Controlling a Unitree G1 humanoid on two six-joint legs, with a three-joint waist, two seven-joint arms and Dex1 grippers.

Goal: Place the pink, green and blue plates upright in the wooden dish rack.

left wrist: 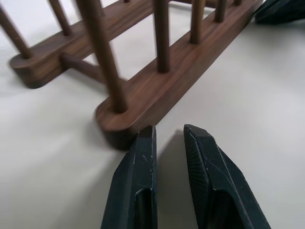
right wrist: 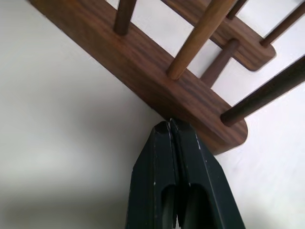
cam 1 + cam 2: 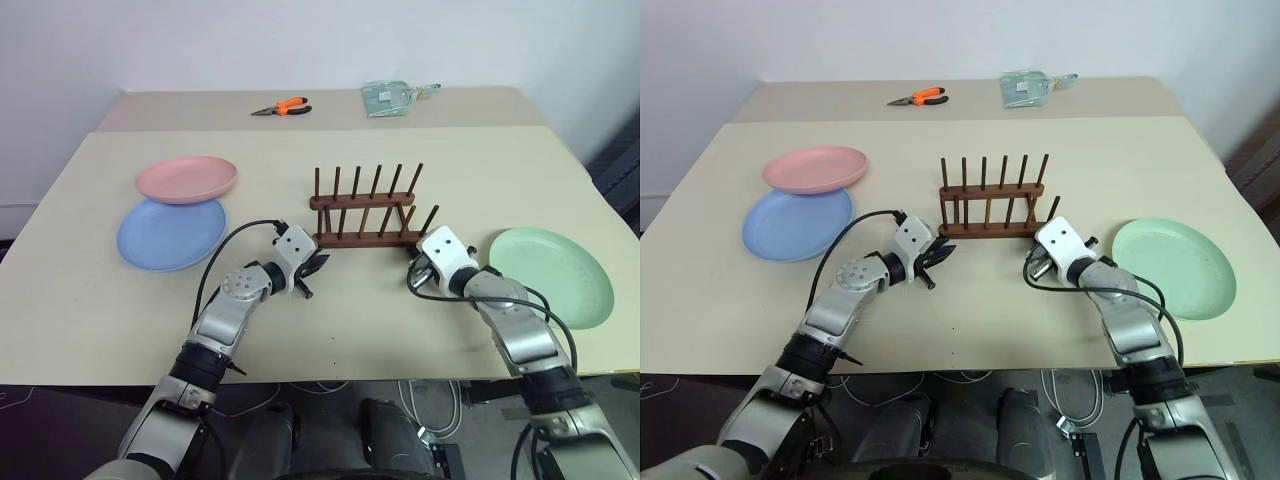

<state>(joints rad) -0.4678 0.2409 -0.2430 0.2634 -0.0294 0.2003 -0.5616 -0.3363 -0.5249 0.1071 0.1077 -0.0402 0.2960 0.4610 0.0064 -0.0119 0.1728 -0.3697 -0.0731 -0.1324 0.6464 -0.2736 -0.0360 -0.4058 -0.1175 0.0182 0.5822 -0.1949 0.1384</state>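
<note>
Three plates (image 3: 187,179), one rack (image 3: 365,210), one pliers (image 3: 282,107)

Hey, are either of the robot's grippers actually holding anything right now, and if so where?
Nothing is held. The right gripper is shut empty against the wooden dish rack; the left gripper is slightly apart, empty, at its other end.

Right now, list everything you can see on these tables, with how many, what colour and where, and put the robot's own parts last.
wooden dish rack: one, dark brown, mid-table, holding nothing.
pink plate: one, salmon pink, left of the rack, overlapping the blue plate's far edge.
blue plate: one, light blue, flat, left side.
green plate: one, mint green, flat, right side.
pliers: one, orange handles, far table.
clear packet: one, greenish, far table.
left gripper: black fingers narrowly apart, at the rack's left end.
right gripper: black fingers shut, at the rack's right end.
</note>
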